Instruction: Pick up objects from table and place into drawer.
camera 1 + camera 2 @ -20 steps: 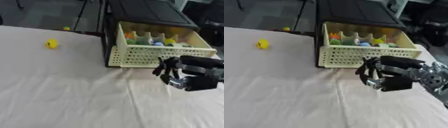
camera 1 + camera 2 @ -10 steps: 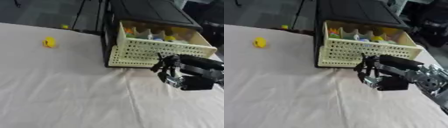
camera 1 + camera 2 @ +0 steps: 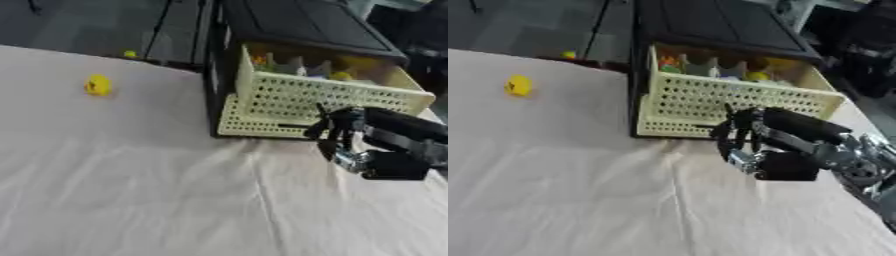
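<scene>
A small yellow object (image 3: 98, 85) lies on the white cloth at the far left, well away from the drawer. The cream perforated drawer (image 3: 325, 95) stands pulled out of its black cabinet (image 3: 293, 22) and holds several coloured items (image 3: 710, 62). My right hand (image 3: 756, 142) hovers just in front of the drawer's front wall, fingers curled downward, with nothing visible in them. My left hand shows in neither view.
The white cloth (image 3: 131, 190) covers the table and lies wrinkled in front of the drawer. A second small yellow thing (image 3: 129, 53) sits beyond the table's far edge. Dark equipment stands at the back right.
The whole picture has barely shifted, so the head has hardly moved. My right hand stays in front of the drawer, a little closer to its front wall.
</scene>
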